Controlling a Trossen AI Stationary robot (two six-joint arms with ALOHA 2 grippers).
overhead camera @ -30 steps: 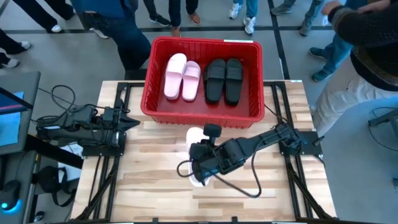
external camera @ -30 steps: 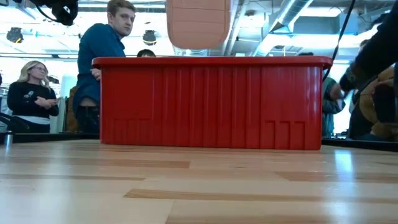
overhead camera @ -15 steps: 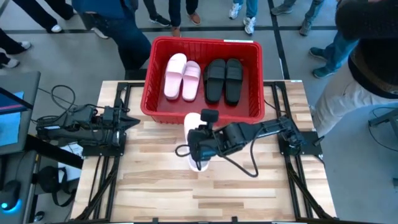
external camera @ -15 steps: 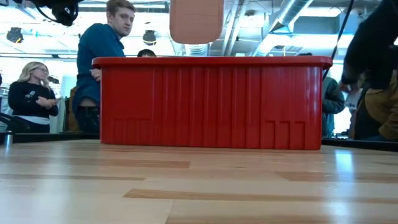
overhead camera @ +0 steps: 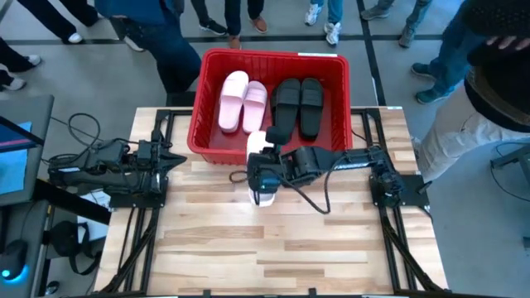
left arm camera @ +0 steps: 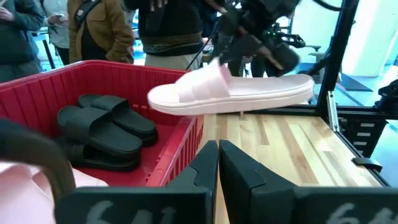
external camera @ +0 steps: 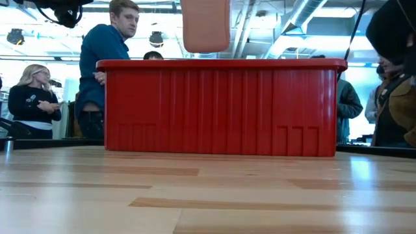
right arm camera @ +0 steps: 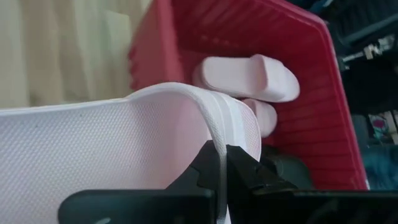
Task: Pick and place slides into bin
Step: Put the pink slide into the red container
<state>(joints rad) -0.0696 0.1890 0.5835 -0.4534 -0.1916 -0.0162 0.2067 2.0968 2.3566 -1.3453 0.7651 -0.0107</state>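
The right gripper [overhead camera: 263, 165] has carried a pale pink slide [left arm camera: 230, 93] from over the middle of the table forward to the near wall of the red bin [overhead camera: 207, 153] in the last second; in the low view the slide's sole now looks smaller and further off above the rim than before. Its jaws are pinched tight on the slide's strap [right arm camera: 217, 134], the strap edge running straight between them, with the slide level and its toe end already past the rim. Ahead of the jaws, inside the bin, lie two pink slides [overhead camera: 242, 103] side by side and two black slides [overhead camera: 298, 106] next to them. So four are in and this fifth looks moments from release, once it clears the wall. The left gripper [left arm camera: 219, 155] waits off at the table's left edge, its jaws nearly closed on nothing.
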